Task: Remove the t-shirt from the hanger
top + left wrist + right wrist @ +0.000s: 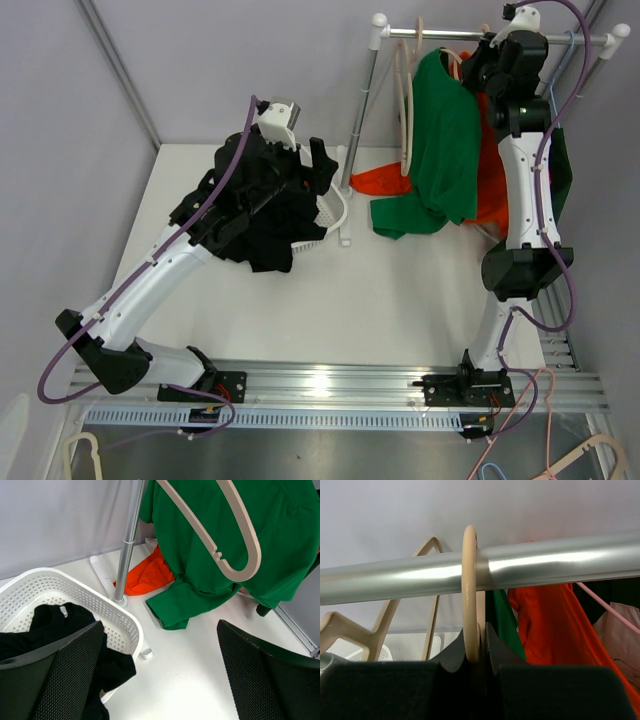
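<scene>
1. Left gripper [160, 625] is hovering over the far part of the table [400, 290]. Its two fingers are standing wide apart, with nothing between them.
2. Just under it, a white perforated basket [30, 580] is sitting on the table, and a black garment [50, 620] is spilling over its rim.
3. Past the basket, the rack's upright pole [127, 545] is standing with its foot on the table. An orange garment [145, 577] is lying bunched against that foot.
4. Right beside the orange cloth, the green t-shirt [445, 130] is trailing its lower end onto the table. The rest of it is hanging down from the far rail, not yet off its hanger.
5. An empty beige hanger [240, 530] is dangling in front of the t-shirt, on the side toward the pole.
6. Farthest back, near the middle of the rack, the right gripper [481, 641] is reaching up under the rail [560, 560]. Its fingers are pinching tight on the beige hook [470, 580], which is looping over the rail.
7. Green cloth is showing just behind those fingers, and more orange cloth is hanging to the right of it. I cannot tell whether that is the same orange piece as the one on the table.
</scene>
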